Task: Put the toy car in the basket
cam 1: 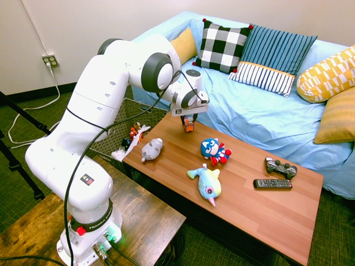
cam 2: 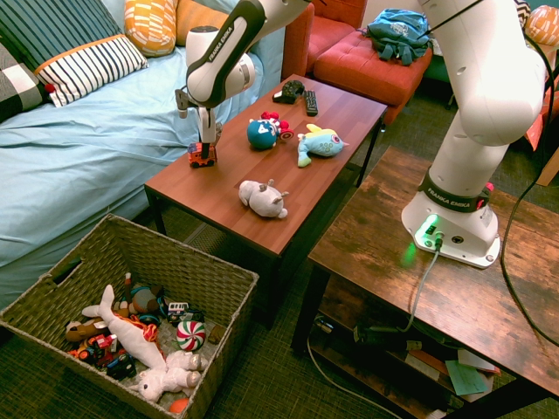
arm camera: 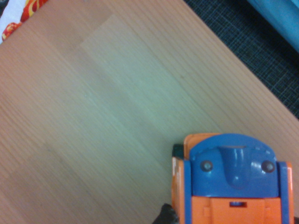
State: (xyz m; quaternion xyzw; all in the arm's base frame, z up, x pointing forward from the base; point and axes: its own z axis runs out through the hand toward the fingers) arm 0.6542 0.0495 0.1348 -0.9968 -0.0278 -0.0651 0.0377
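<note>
As the hand [cam 1: 189, 119] closes — the toy car [cam 1: 189, 127] is gripped.

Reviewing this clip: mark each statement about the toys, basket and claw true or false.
1. The claw is closed on the small boxy orange-and-blue toy car. True.
2. A red-and-white swirled round toy lies in the large woven grey-brown basket. True.
3. The basket stands on the sofa. False: it is on the floor.
4. The long black remote lies inside the basket. False: the remote is on the brown wooden table.
</note>
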